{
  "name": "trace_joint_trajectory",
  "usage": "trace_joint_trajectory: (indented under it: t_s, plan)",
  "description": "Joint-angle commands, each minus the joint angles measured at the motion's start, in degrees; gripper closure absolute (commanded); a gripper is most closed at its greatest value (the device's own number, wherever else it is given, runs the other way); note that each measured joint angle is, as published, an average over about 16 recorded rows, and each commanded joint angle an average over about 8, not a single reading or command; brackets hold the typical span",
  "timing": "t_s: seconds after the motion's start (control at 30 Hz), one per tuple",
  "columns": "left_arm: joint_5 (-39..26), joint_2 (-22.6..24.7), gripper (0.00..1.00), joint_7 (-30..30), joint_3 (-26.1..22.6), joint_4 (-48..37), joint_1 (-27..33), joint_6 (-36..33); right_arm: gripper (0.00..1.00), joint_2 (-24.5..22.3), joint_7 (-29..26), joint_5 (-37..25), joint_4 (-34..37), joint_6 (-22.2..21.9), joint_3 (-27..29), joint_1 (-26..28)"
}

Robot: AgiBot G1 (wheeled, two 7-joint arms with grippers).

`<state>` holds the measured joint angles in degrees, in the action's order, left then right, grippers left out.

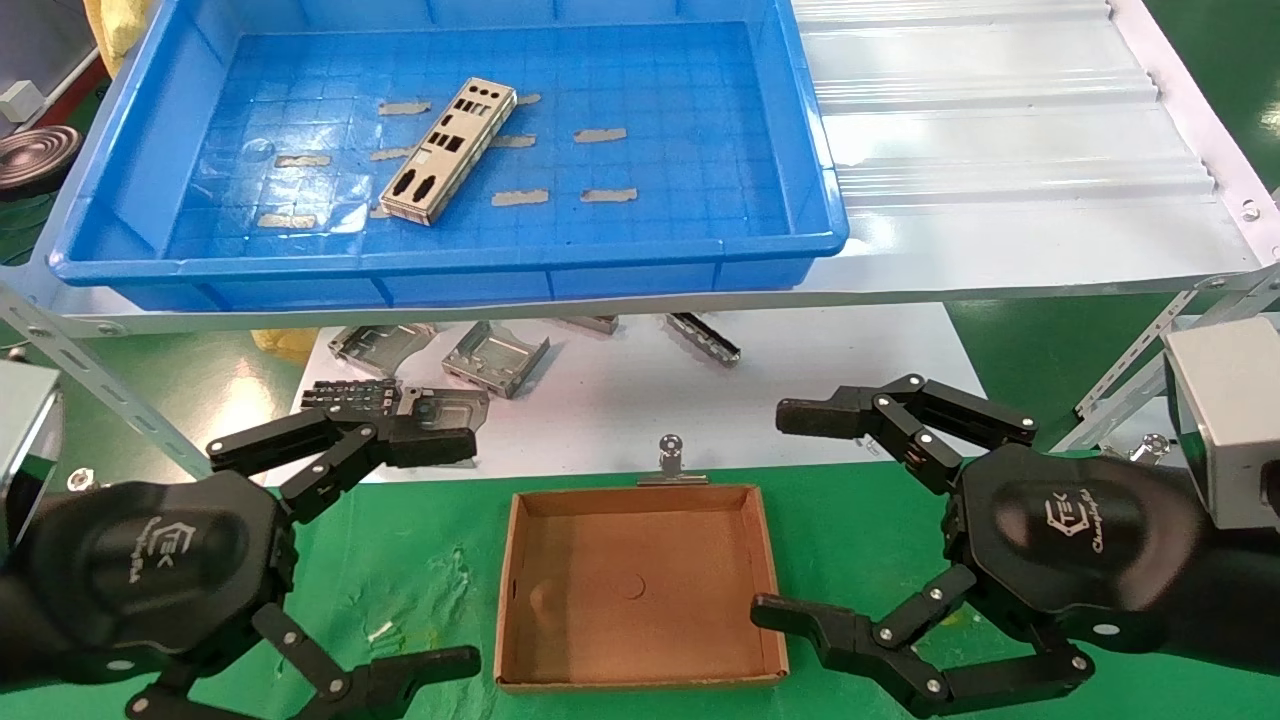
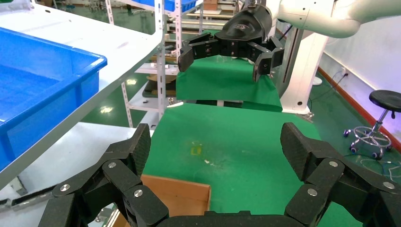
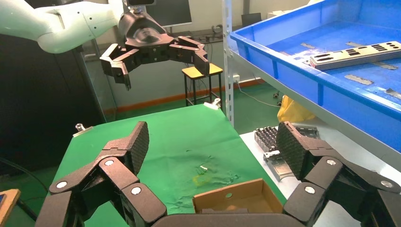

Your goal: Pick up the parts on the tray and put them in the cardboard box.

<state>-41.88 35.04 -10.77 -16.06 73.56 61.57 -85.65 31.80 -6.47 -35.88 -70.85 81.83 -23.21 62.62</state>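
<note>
Here both open hands [image 1: 455, 550] [image 1: 770, 515] flank the cardboard box [image 1: 640, 590].

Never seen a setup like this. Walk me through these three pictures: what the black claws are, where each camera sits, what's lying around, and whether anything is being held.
The black claws are a two-armed robot's grippers. The head view looks down: left gripper and right gripper hover open on either side of an empty cardboard box on green cloth. Neither holds anything. The other two pictures come from cameras on each wrist, each looking past its own fingers at the opposite arm. On the shelf sits a blue tray holding one silver metal part. Grey brackets lie below the shelf.
</note>
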Motion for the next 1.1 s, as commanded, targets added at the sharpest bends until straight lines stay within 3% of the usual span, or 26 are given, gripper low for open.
trace_joint_trajectory:
  t_s: [0.03,0.9,1.1]
  plan:
    - [0.0,0.0,0.0,0.0,0.0,0.0,0.0,0.0,0.0,0.0,0.0,0.0,0.0,0.0,0.0,0.0]
    - [0.0,0.0,0.0,0.0,0.0,0.0,0.0,0.0,0.0,0.0,0.0,0.0,0.0,0.0,0.0,0.0]
    - [0.0,0.0,0.0,0.0,0.0,0.0,0.0,0.0,0.73,0.0,0.0,0.0,0.0,0.0,0.0,0.0]
